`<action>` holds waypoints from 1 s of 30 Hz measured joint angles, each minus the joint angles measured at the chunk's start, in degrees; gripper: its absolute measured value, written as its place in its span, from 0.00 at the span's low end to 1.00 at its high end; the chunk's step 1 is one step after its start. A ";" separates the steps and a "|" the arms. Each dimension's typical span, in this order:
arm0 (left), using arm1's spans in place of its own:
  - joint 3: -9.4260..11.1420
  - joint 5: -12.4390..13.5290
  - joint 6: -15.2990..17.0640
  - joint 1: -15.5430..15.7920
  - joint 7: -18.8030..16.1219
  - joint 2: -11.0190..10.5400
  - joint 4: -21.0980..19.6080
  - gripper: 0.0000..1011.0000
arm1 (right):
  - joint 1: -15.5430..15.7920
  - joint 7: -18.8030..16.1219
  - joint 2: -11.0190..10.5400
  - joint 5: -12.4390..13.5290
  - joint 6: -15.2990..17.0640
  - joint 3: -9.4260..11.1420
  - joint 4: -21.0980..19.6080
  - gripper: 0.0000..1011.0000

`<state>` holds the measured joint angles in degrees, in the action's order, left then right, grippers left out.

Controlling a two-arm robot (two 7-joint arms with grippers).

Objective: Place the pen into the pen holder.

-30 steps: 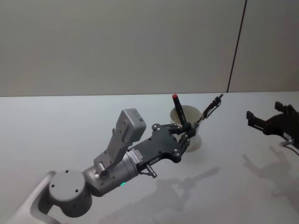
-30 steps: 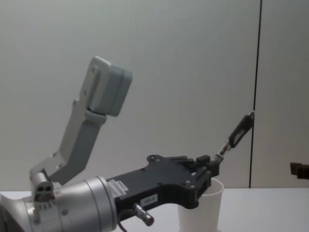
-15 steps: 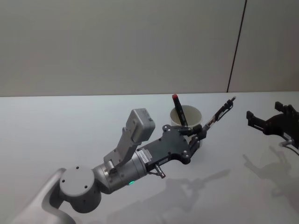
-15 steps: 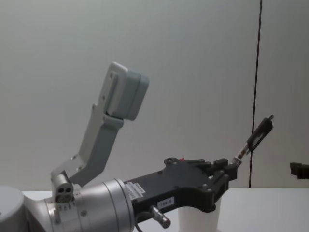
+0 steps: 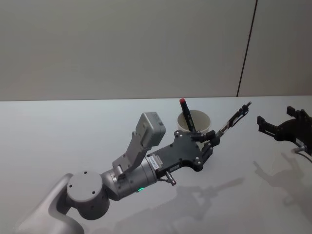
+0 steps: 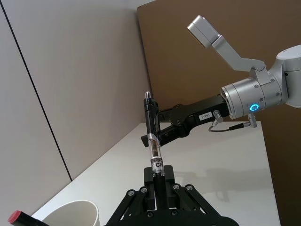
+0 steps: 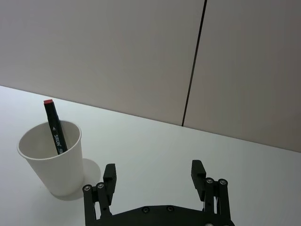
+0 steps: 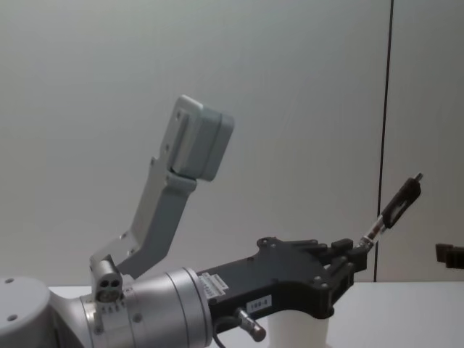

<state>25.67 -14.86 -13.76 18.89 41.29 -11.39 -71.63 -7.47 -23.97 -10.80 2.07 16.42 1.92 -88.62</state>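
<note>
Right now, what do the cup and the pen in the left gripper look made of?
Pen holder: likely paper, matte white, rolled rim. Pen, clamped in the left gripper: probably plastic, glossy black cap, clear printed barrel. Right gripper idles open at the right.

We see soft, even light from above. On the pale tabletop (image 5: 58,126), a faint, diffuse-edged grey shadow lies at 6 o'clock of the left gripper (image 5: 213,137).

One pen holder (image 5: 200,119), one red-capped marker (image 5: 187,115), one pen (image 5: 233,120), one left claw (image 5: 213,137), one right claw (image 7: 154,170)
</note>
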 joint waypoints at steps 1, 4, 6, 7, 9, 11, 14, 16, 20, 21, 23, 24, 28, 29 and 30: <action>0.01 -0.01 -0.02 0.04 0.04 0.03 0.05 0.13 | 0.00 0.00 0.00 0.00 0.00 0.00 0.00 0.99; 0.05 -0.04 -0.05 0.16 0.17 0.13 0.24 0.13 | 0.00 0.00 0.00 0.00 0.00 0.00 0.00 0.99; 0.07 -0.04 -0.06 0.21 0.22 0.16 0.30 0.14 | 0.00 -0.01 -0.01 0.07 0.00 0.00 0.00 0.99; 0.08 -0.06 -0.07 0.25 0.28 0.19 0.37 0.13 | 0.01 -0.02 -0.03 0.14 0.00 0.00 0.00 0.99; 0.09 -0.07 -0.09 0.32 0.32 0.24 0.46 0.14 | 0.02 -0.03 -0.05 0.28 0.00 0.01 0.00 0.99; 0.10 -0.08 -0.10 0.35 0.35 0.27 0.50 0.13 | 0.05 -0.09 -0.08 0.54 -0.02 0.05 -0.01 0.99; 0.12 -0.10 -0.11 0.40 0.40 0.31 0.59 0.13 | 0.11 -0.29 -0.19 1.12 -0.08 0.17 -0.09 0.99; 0.13 -0.11 -0.12 0.44 0.44 0.33 0.65 0.13 | 0.18 -0.52 -0.28 1.72 -0.15 0.30 -0.15 0.99; 0.15 -0.13 -0.14 0.48 0.49 0.35 0.69 0.13 | 0.33 -1.11 -0.50 3.04 -0.34 0.59 -0.23 0.99; 0.15 -0.13 -0.14 0.49 0.50 0.35 0.72 0.13 | 0.38 -1.29 -0.58 3.41 -0.41 0.69 -0.24 0.99; 0.17 -0.14 -0.14 0.50 0.51 0.37 0.75 0.13 | 0.47 -1.73 -0.75 4.35 -0.60 0.91 -0.27 0.99; 0.17 -0.14 -0.14 0.51 0.52 0.37 0.76 0.14 | 0.52 -1.88 -0.83 4.68 -0.68 1.04 -0.28 0.99; 0.17 -0.14 -0.14 0.52 0.54 0.39 0.79 0.13 | 0.78 -3.07 -1.33 6.97 -1.20 1.65 -0.28 0.99; 0.18 -0.14 -0.14 0.52 0.54 0.39 0.79 0.13 | 0.78 -3.07 -1.33 6.97 -1.20 1.65 -0.28 0.99; 0.18 -0.14 -0.14 0.53 0.55 0.40 0.80 0.14 | 0.84 -3.51 -1.52 7.70 -1.34 1.85 -0.27 0.99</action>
<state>25.85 -15.00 -13.90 19.42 41.84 -10.99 -70.83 -6.63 -27.48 -12.31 9.77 15.08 3.77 -88.88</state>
